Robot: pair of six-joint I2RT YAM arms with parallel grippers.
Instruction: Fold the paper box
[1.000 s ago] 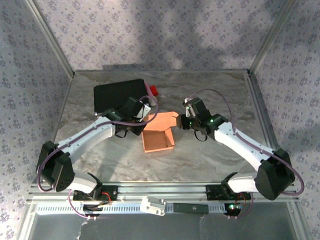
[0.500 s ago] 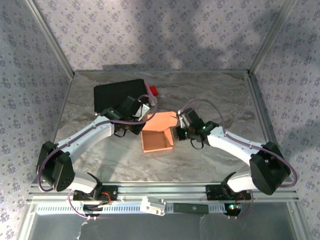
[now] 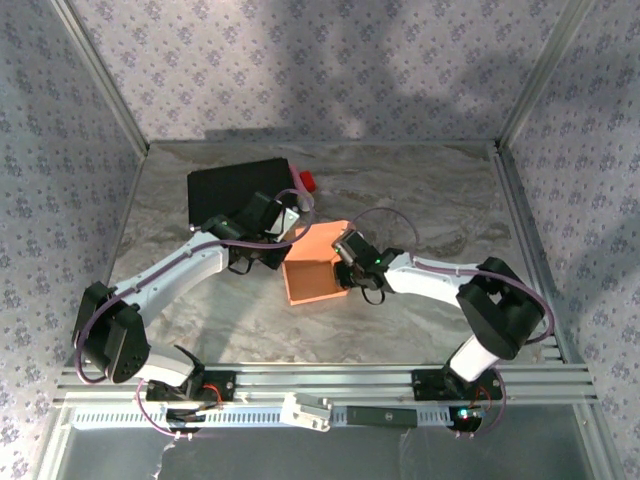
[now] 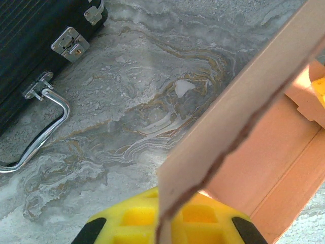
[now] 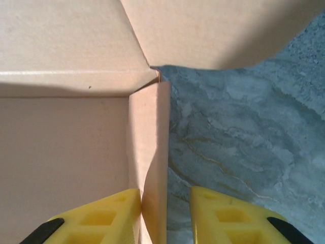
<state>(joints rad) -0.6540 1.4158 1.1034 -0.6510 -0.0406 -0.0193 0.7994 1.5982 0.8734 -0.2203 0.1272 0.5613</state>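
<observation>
The paper box [image 3: 315, 280] is salmon-orange cardboard, standing as an open-topped box in the middle of the table with a flap raised at its far side. My left gripper [image 3: 288, 232] is at its far left corner, shut on a wall of the paper box [image 4: 238, 101]; in the left wrist view the cardboard edge runs down between the yellow fingers of the left gripper [image 4: 166, 211]. My right gripper [image 3: 343, 258] straddles the box's right wall. In the right wrist view the right gripper [image 5: 165, 195] is open: its left finger touches the wall's inner face [image 5: 147, 152], its right finger stands off outside.
A black flat case [image 3: 235, 190] lies at the back left, its metal handle [image 4: 45, 127] and latches facing the box. A small red object [image 3: 306, 181] sits by the case's right corner. Marbled tabletop [image 3: 430, 200] lies bare to the right, within metal frame rails.
My right arm has swung left to the box, and its gripper now straddles the right wall with the jaws a little narrower. The left gripper and the box have stayed put.
</observation>
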